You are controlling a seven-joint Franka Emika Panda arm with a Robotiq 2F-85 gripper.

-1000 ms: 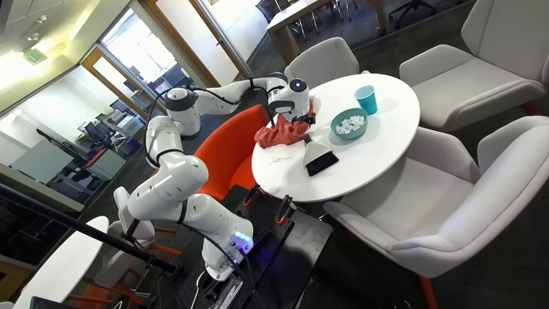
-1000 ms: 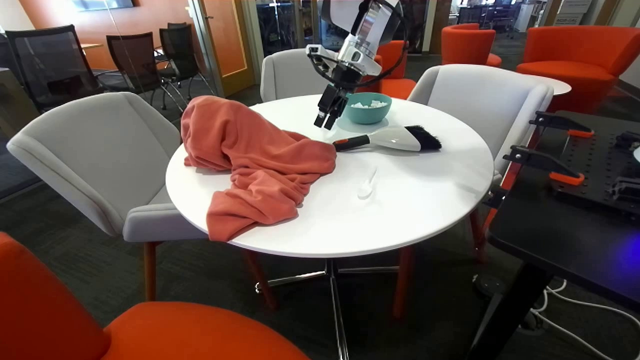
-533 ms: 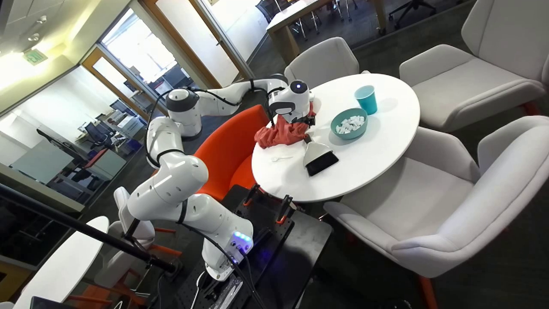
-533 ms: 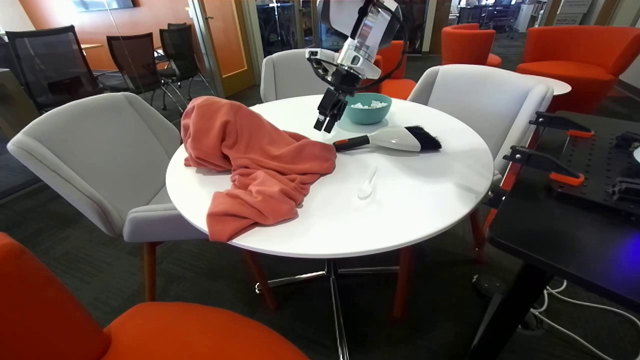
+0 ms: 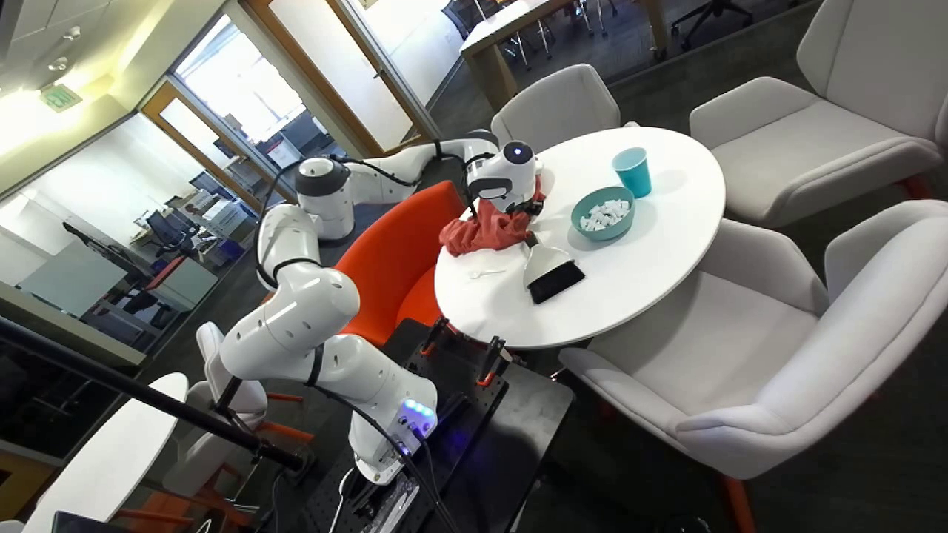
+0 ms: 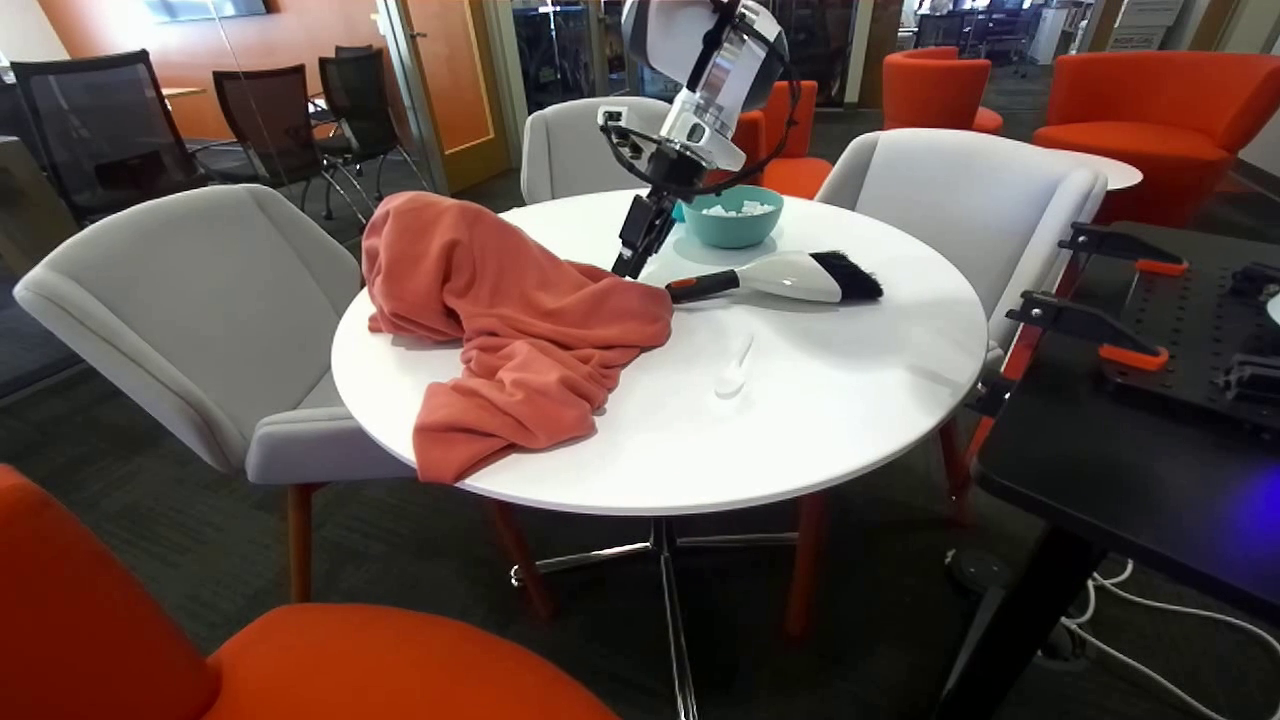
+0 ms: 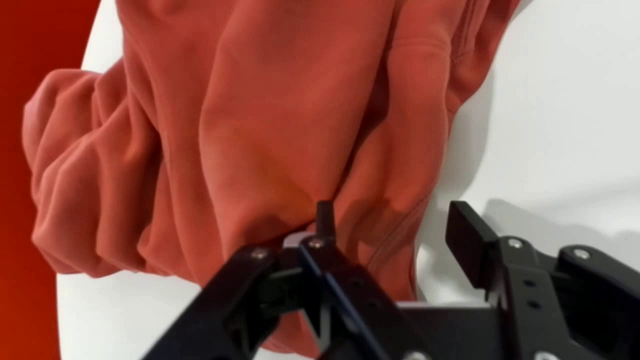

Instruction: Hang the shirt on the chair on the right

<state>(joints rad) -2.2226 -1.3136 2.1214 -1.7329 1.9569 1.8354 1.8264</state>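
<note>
The coral-red shirt (image 6: 520, 310) lies bunched on the round white table (image 6: 800, 430); it also shows in an exterior view (image 5: 489, 228) and fills much of the wrist view (image 7: 285, 110). My gripper (image 7: 392, 225) is part-open and closing, with the shirt's edge between its fingers. In the wrist view one finger is over the shirt and the other over bare table past its edge. In an exterior view the gripper (image 6: 630, 262) is low by the shirt's far edge; contact cannot be told. An orange chair (image 5: 392, 255) and a grey chair (image 6: 190, 310) stand by the shirt's side of the table.
A brush with dustpan (image 6: 790, 278) lies close to the shirt. A teal bowl of white pieces (image 6: 735, 218), a blue cup (image 5: 632, 170) and a white spoon (image 6: 735, 368) are on the table. More grey chairs (image 5: 740, 340) surround it. Clamps (image 5: 489, 363) sit on the robot's stand.
My gripper has moved a little toward the shirt, lower, and has turned slightly. The shirt and the other objects have not moved.
</note>
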